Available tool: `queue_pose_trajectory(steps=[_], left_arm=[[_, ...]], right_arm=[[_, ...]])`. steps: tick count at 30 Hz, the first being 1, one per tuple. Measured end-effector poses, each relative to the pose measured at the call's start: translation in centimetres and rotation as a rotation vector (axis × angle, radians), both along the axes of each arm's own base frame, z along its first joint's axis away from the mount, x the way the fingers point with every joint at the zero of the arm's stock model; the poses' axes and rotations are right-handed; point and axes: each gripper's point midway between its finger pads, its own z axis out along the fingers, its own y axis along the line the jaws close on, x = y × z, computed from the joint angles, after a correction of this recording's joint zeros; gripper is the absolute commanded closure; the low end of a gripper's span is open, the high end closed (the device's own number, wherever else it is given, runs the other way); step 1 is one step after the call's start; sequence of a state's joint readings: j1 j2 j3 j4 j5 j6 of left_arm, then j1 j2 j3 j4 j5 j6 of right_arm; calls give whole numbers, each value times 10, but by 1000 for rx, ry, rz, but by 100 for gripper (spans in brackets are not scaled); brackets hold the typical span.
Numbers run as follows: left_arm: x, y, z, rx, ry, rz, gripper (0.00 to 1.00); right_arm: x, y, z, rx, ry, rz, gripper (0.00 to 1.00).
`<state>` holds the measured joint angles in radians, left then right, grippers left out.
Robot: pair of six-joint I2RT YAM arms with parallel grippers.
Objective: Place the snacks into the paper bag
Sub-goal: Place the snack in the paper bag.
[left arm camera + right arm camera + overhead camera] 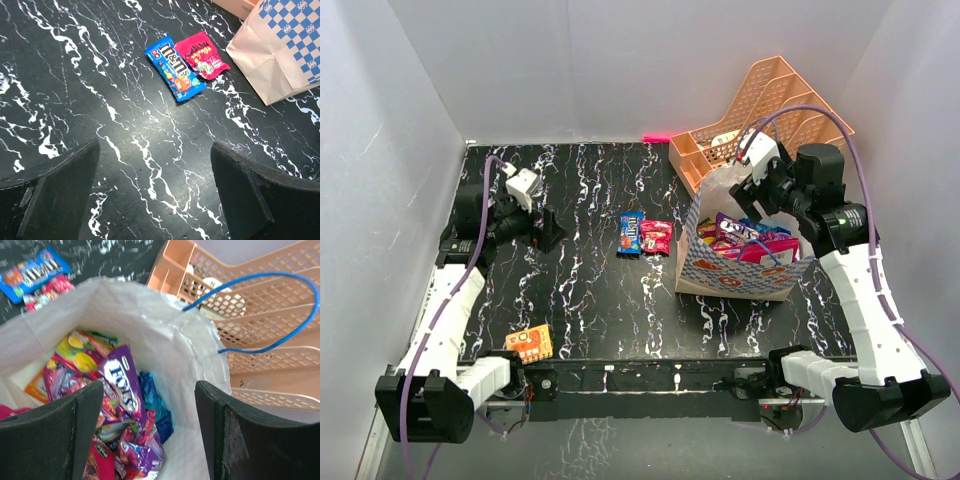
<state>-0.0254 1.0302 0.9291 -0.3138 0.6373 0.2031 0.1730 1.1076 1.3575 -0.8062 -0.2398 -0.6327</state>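
**A:** How far along am I?

**B:** Left gripper (pixel 155 160) gapes, empty. 3 lie out: orange foil packet (pixel 529 343) at the worktop's (pixel 590 300) near-left edge, blue foil packet (pixel 631 234) and red foil packet (pixel 656 237) mid-worktop. Right gripper (pixel 148 390) hangs spread and empty over the well-filled cream-white paper bag (pixel 720 275) by the right edge.

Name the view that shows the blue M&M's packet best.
Left wrist: the blue M&M's packet lies whole, sharp, its lettering readable. Top external shows the packet small; right wrist catches the packet blurred in a corner.
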Motion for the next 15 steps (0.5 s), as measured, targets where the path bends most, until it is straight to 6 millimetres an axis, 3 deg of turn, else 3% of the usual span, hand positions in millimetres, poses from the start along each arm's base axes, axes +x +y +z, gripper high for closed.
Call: queue_pose_trajectory(steps=[6, 9, 15], left_arm=[[2, -25, -30, 40, 91, -56, 10], [3, -44, -48, 86, 144, -91, 2], [27, -63, -76, 148, 209, -46, 2]], right_arm=[[7, 22, 36, 158, -66, 31, 22], [11, 34, 44, 226, -75, 66, 22], [15, 49, 62, 321, -111, 116, 22]])
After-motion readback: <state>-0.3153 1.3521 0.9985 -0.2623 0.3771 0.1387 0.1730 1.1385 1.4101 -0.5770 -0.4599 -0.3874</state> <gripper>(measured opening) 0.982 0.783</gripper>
